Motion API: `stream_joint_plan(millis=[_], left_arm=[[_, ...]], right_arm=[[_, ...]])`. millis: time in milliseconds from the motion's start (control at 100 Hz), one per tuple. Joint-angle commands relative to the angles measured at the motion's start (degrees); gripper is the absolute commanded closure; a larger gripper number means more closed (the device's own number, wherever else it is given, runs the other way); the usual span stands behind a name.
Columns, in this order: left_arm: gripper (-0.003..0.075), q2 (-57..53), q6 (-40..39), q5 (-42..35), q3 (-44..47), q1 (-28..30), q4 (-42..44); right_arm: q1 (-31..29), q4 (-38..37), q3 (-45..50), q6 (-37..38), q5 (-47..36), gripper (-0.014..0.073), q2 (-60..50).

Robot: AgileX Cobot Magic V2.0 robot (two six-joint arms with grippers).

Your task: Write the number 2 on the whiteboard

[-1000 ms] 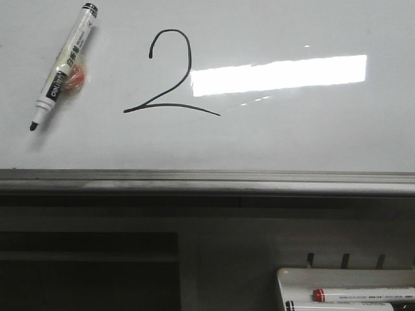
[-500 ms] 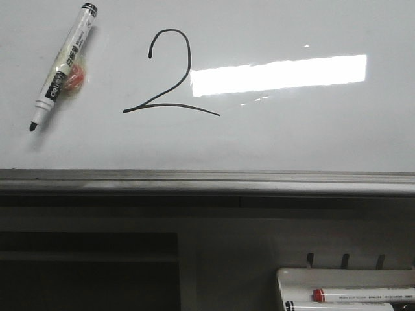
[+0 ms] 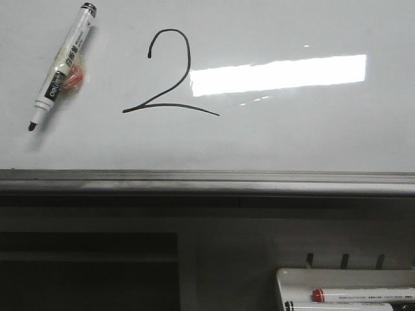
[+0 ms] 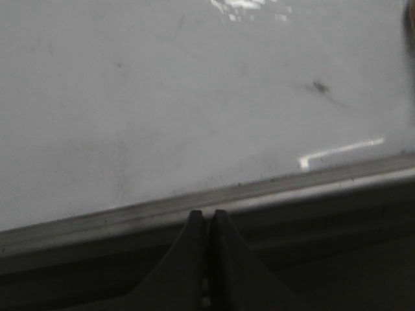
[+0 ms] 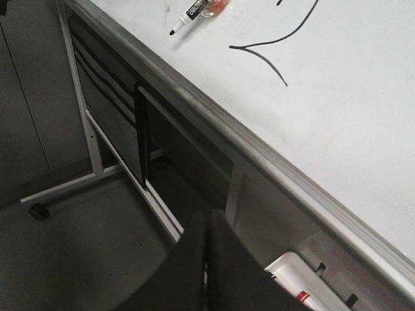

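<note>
A large glossy whiteboard (image 3: 292,142) is seen lying flat, with a bright rectangular light reflected on its right half. The number 2 (image 3: 170,74) is already drawn on it in thin black line, left of centre and toward the far side, with a curved top and a long wavy base stroke. An uncapped black marker (image 3: 61,67) lies on the board at the far left, well apart from the digit, with a small orange object (image 3: 76,76) touching it. The grey edge rail (image 3: 207,181) runs along the near side. A white marker tray (image 3: 347,290) is seen at the near right, below the rail.

The left gripper (image 4: 207,220) is shown with its jaws together and empty, just over the rail. The right gripper (image 5: 206,223) is likewise closed on nothing, off the board's near edge. The writing is judged complete; nothing appears left to do.
</note>
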Motion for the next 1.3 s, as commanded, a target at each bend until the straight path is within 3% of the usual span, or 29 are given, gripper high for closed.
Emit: stream_joint_plan(millis=[0, 240, 400, 1290], left_arm=[[0.0741, 0.06, -0.07, -5.55, -0.47, 0.36, 0.48], [0.0741, -7.09, -13.10, -20.08, 9.52, 3.62, 1.76], [0.0741, -9.98, -14.94, -8.33, 9.67, 4.68, 4.27], [0.0741, -9.88, -14.94, -7.97, 9.67, 4.68, 7.49]], right_arm=[[-0.33, 0.21, -1.42, -0.35, -4.18, 0.0664, 0.31], [-0.33, 0.21, -1.42, -0.35, -4.18, 0.0664, 0.31], [-0.33, 0.21, -1.42, -0.35, -4.18, 0.0664, 0.31], [-0.33, 0.21, -1.42, -0.35, -4.18, 0.0664, 0.31]])
